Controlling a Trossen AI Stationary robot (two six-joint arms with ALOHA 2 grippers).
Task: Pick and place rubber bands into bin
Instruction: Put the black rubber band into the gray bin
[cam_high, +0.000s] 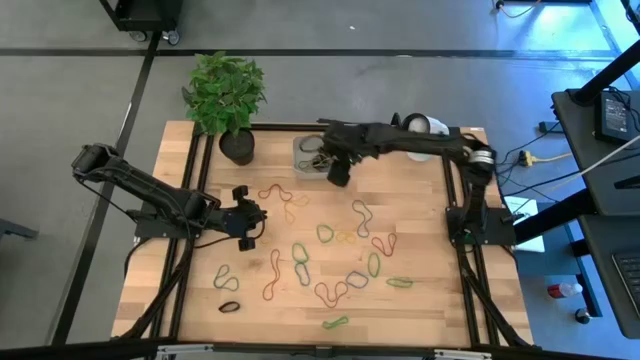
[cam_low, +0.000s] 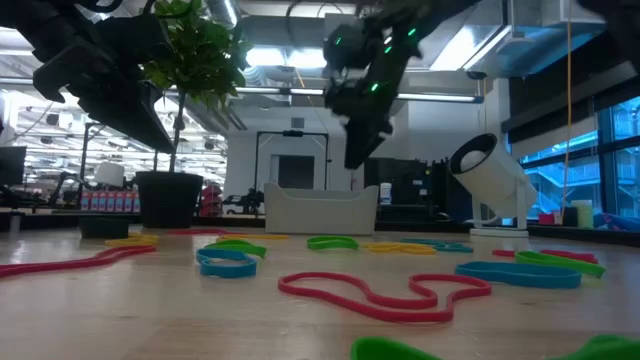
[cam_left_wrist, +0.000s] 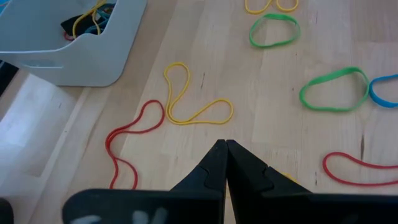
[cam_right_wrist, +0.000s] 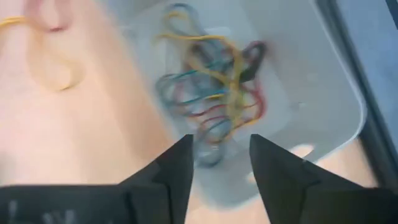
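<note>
Several rubber bands (cam_high: 340, 255) in red, green, yellow and blue lie scattered flat on the wooden table. More bands (cam_right_wrist: 211, 87) are heaped inside the translucent grey bin (cam_high: 310, 152), which rests on its base near the table's far edge. My right gripper (cam_right_wrist: 221, 155) is open and hovers at the bin's near-right rim (cam_right_wrist: 311, 106), holding nothing. My left gripper (cam_left_wrist: 225, 149) is shut, at the table's left middle (cam_high: 255, 222). Just ahead of it lie a yellow figure-eight band (cam_left_wrist: 193, 106) and a red band (cam_left_wrist: 134, 134); nothing shows between its fingers.
A black plant pot (cam_high: 237, 145) with a leafy plant stands left of the bin. A white round lamp (cam_high: 425, 125) sits at the far right corner. Bands cover the table's middle and near half (cam_low: 370, 295); the left strip under my left arm is bare wood.
</note>
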